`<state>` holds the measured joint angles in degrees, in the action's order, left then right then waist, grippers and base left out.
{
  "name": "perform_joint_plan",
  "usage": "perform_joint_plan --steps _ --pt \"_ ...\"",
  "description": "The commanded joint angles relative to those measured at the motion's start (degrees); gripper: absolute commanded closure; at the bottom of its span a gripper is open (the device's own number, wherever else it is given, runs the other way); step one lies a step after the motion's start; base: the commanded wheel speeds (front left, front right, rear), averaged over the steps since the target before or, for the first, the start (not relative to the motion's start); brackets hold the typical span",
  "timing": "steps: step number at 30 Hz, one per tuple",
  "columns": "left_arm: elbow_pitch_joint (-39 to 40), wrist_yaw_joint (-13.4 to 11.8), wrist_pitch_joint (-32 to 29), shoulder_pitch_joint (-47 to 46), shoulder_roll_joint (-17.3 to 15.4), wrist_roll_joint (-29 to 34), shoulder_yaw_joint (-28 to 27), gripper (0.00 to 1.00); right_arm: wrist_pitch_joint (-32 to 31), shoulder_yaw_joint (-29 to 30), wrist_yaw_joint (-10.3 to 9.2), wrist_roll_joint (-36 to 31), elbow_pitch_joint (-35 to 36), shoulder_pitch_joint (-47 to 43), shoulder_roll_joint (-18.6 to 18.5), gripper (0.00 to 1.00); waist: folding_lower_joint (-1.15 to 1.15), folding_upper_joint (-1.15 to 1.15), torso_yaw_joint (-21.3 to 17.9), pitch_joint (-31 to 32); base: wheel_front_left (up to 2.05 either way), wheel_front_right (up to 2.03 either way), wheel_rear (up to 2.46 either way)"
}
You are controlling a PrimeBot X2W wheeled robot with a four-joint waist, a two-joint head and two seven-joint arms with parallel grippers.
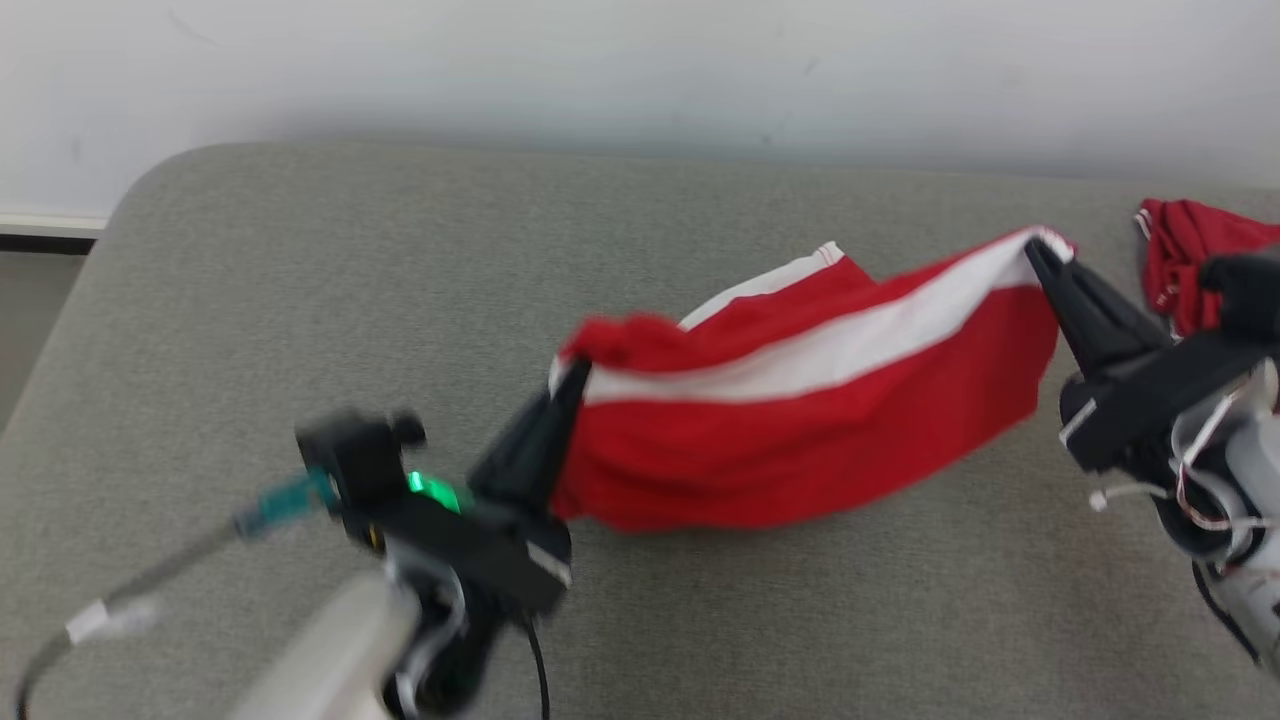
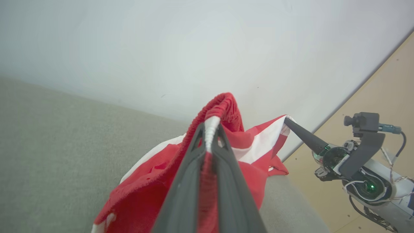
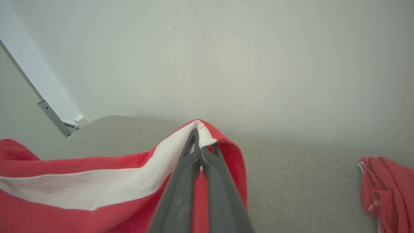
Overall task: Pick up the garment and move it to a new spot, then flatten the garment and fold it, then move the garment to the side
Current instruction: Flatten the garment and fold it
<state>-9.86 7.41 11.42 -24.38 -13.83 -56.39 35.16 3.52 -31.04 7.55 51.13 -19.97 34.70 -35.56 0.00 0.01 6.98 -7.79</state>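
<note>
The garment (image 1: 800, 430) is red cloth with a white stripe, stretched in the air between both grippers above the grey cushion (image 1: 300, 300). Its lower edge sags down to the cushion. My left gripper (image 1: 572, 372) is shut on the garment's left corner, where red fabric bunches over the fingertips (image 2: 212, 127). My right gripper (image 1: 1038, 250) is shut on the right corner, at the white stripe's end (image 3: 200, 136). The left wrist view shows the garment (image 2: 152, 187) hanging below the fingers and the right gripper (image 2: 288, 121) beyond it.
A second red garment (image 1: 1190, 250) lies crumpled at the cushion's far right edge, also seen as a red heap (image 3: 388, 187) in the right wrist view. A pale wall (image 1: 640, 70) runs behind the cushion. A tan board wall stands beyond the cushion's end.
</note>
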Motion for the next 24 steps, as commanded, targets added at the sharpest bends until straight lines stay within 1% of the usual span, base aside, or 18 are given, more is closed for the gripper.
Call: perform_joint_plan --steps 1,2,3,5,7,11,13,15,17,20,24 --pt "-0.3 0.1 -1.6 -3.4 -0.6 -1.3 -0.6 1.0 -0.3 -0.7 -0.17 0.5 -0.1 2.1 0.0 1.0 0.0 -0.01 -1.4 -0.6 0.0 0.0 0.0" --pt "-0.8 0.1 -3.2 -5.8 -0.8 -2.7 -1.2 1.0 -0.5 -1.3 -0.16 0.8 -0.2 3.9 0.1 1.0 0.0 -0.01 -1.9 -1.0 0.0 0.0 0.0" --pt "-2.0 0.1 -6.3 -11.7 -1.3 -4.8 -2.5 1.0 -1.3 -2.4 -0.17 1.3 -0.6 7.9 0.5 1.0 0.0 -0.01 -2.8 -2.1 0.0 0.0 0.0" --pt "-4.3 0.1 -9.4 -17.3 -0.7 -8.1 -4.6 1.0 -2.1 -3.0 -0.16 1.9 -1.5 12.4 1.2 1.0 0.0 -0.01 -3.7 -3.7 0.0 0.0 0.0" --pt "-7.3 -0.5 -12.7 -24.0 0.1 -11.1 -6.7 1.0 -3.4 -3.3 -0.16 2.7 -2.9 17.9 2.2 1.0 0.0 -0.01 -4.7 -5.6 0.0 0.0 0.0" --pt "-13.4 -1.3 -16.8 -38.4 1.1 -13.0 -9.4 1.0 -5.8 -3.2 -0.16 3.0 -6.6 29.9 4.1 1.0 0.0 -0.01 -6.3 -10.4 0.0 0.0 0.0" --pt "-16.5 -2.0 -17.5 -45.2 1.7 -13.3 -11.0 1.0 -6.6 -2.5 -0.17 2.9 -9.2 36.4 5.4 1.0 0.0 -0.01 -7.2 -13.2 0.0 0.0 0.0" --pt "-19.5 -1.7 -17.8 -51.9 2.3 -13.1 -11.8 1.0 -7.1 -2.1 -0.16 2.4 -12.1 42.7 6.6 1.0 0.0 -0.01 -7.7 -15.9 0.0 0.0 0.0" --pt "-22.4 -1.3 -17.9 -58.3 2.2 -12.0 -12.1 1.0 -7.3 -2.0 -0.16 1.2 -14.9 49.1 7.6 1.0 0.0 -0.01 -8.2 -18.5 0.0 0.0 0.0" --pt "-26.4 -0.8 -16.6 -65.9 2.5 -11.1 -12.4 1.0 -6.7 -1.7 -0.16 -0.4 -19.4 57.6 9.4 1.0 0.0 -0.01 -8.7 -21.9 0.0 0.0 0.0" --pt "-31.2 -0.3 -15.2 -74.0 2.2 -10.1 -12.6 1.0 -5.2 -2.3 -0.17 -2.8 -25.8 66.7 12.2 1.0 0.0 -0.01 -9.6 -25.3 0.0 0.0 0.0"
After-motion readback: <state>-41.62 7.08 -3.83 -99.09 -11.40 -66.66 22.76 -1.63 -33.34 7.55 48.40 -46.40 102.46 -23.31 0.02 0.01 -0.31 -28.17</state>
